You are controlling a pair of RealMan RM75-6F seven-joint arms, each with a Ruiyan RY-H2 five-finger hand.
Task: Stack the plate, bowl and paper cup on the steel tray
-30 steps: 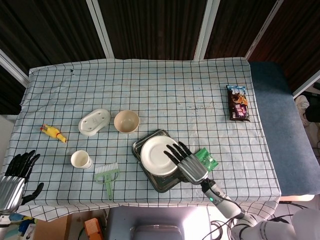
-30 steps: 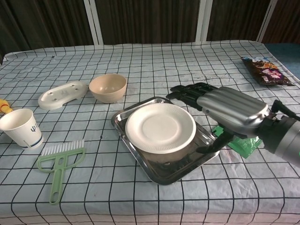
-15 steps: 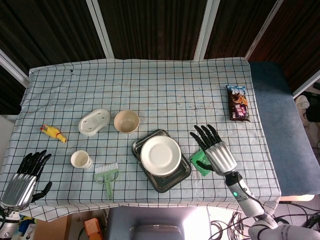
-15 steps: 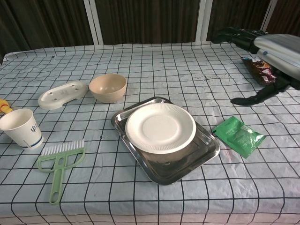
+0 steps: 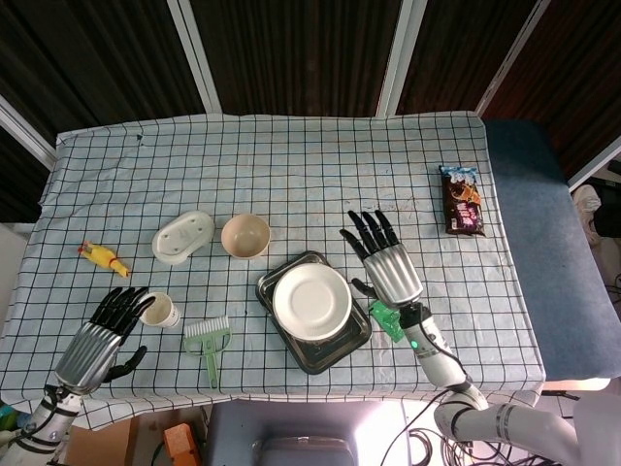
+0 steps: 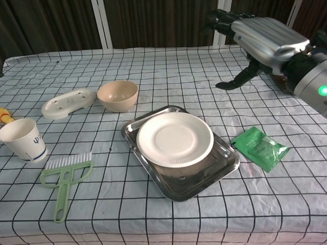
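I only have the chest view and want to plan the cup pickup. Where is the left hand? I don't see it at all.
Observer: In the head view the left hand hovers at the table's near left edge, fingers spread, holding nothing.
Operator: How near the paper cup?
Observer: Its fingertips show just left of the paper cup; I cannot tell if they touch.
Operator: Is the right hand over the plate?
Observer: No. From above, the right hand shows right of the steel tray, open and off the plate.
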